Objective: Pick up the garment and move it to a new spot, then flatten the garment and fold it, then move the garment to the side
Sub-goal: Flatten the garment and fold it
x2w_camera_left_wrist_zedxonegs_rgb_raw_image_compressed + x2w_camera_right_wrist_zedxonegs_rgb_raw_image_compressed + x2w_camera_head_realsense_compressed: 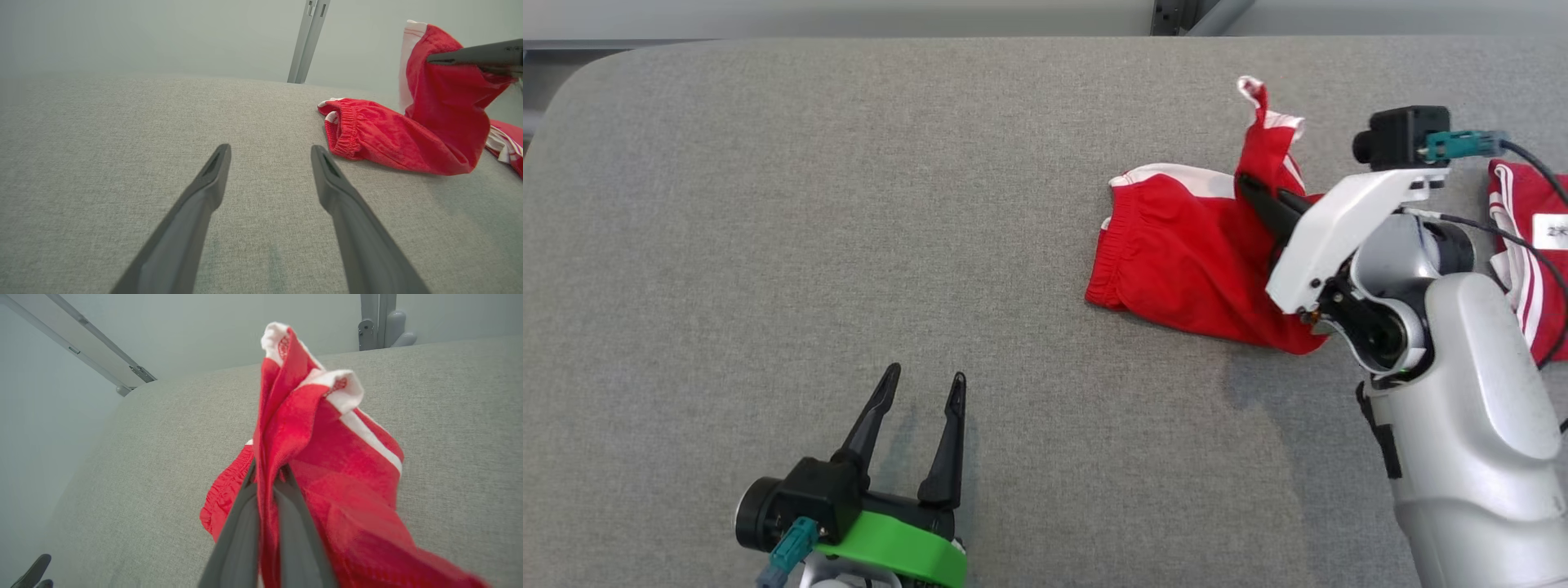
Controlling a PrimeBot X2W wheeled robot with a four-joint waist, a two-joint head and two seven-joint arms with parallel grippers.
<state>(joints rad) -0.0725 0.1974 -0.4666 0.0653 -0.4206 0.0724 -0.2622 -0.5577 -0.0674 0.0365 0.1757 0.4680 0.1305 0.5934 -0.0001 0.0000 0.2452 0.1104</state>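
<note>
Right gripper [1259, 188] clamped on garment [1176, 253], raised fold; left gripper [927, 373], fingers apart, idle well left of garment.

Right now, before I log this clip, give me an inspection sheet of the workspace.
Surface: grey woven-fabric tabletop, rounded far-left corner.
Job's things: red cloth shorts with white trim, waistband resting on the surface, one white-hemmed part lifted.
Clutter: second red garment with white stripes and a white label, at the right edge.
Grippers: left gripper open, holding nothing, above bare fabric; right gripper shut on the shorts' raised part.
Cables: black cable from the right wrist camera, passing over the second garment.
Surroundings: pale wall and a grey metal rail beyond the far edge.
</note>
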